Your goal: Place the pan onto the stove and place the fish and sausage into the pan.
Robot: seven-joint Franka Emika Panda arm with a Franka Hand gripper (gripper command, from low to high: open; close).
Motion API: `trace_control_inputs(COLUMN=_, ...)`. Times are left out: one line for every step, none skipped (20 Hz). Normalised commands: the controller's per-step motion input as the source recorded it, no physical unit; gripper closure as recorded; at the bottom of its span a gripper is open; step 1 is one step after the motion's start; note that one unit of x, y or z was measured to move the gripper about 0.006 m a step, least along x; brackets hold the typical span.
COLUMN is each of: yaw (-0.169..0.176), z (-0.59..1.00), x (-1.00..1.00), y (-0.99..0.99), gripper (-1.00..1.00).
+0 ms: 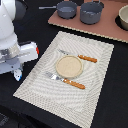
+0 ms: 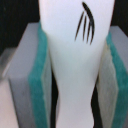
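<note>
In the wrist view the white fish [image 2: 75,55], with dark fin marks, stands between my gripper's teal pads [image 2: 38,85], which press on both of its sides. In the exterior view my gripper [image 1: 17,73] hangs at the left, beside the placemat's left edge, and the fish is too small to make out there. The grey-blue pan [image 1: 66,8] with its thin handle sits at the back, at the left end of the pinkish stove [image 1: 102,27]. The sausage is out of view.
A taller grey pot [image 1: 92,12] stands on the stove next to the pan. A pale woven placemat [image 1: 67,95] carries a tan plate [image 1: 69,66], a knife [image 1: 80,56] and a fork [image 1: 67,81] with orange handles. A round dish [image 1: 123,19] is at the far right.
</note>
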Motion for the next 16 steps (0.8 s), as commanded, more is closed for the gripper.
trace_control_inputs(yaw=0.000, z=1.00, x=0.05, y=0.11, gripper=1.00)
trace_control_inputs(yaw=0.000, z=1.00, x=0.21, y=0.28, gripper=1.00)
trace_control_inputs(yaw=0.000, z=1.00, x=0.30, y=0.38, gripper=1.00)
trace_control_inputs(yaw=0.011, z=1.00, x=0.34, y=0.43, gripper=1.00)
trace_control_inputs(yaw=0.027, z=1.00, x=0.39, y=0.47, gripper=1.00)
trace_control_inputs(yaw=0.038, z=1.00, x=0.38, y=0.51, gripper=1.00)
trace_control_inputs(yaw=0.044, z=1.00, x=0.45, y=0.58, gripper=1.00)
trace_control_inputs(yaw=0.045, z=1.00, x=0.54, y=0.66, gripper=1.00)
trace_control_inputs(yaw=0.045, z=1.00, x=0.59, y=0.72, gripper=1.00)
trace_control_inputs(yaw=0.043, z=0.96, x=0.66, y=0.80, gripper=1.00)
trace_control_inputs(yaw=0.041, z=0.89, x=0.67, y=0.83, gripper=1.00)
trace_control_inputs(yaw=0.039, z=0.81, x=0.67, y=0.83, gripper=1.00)
trace_control_inputs(yaw=0.038, z=0.75, x=0.69, y=0.84, gripper=1.00)
trace_control_inputs(yaw=0.038, z=0.69, x=0.67, y=0.85, gripper=1.00)
trace_control_inputs(yaw=0.038, z=0.67, x=0.66, y=0.86, gripper=1.00)
trace_control_inputs(yaw=0.033, z=0.61, x=0.66, y=0.86, gripper=1.00)
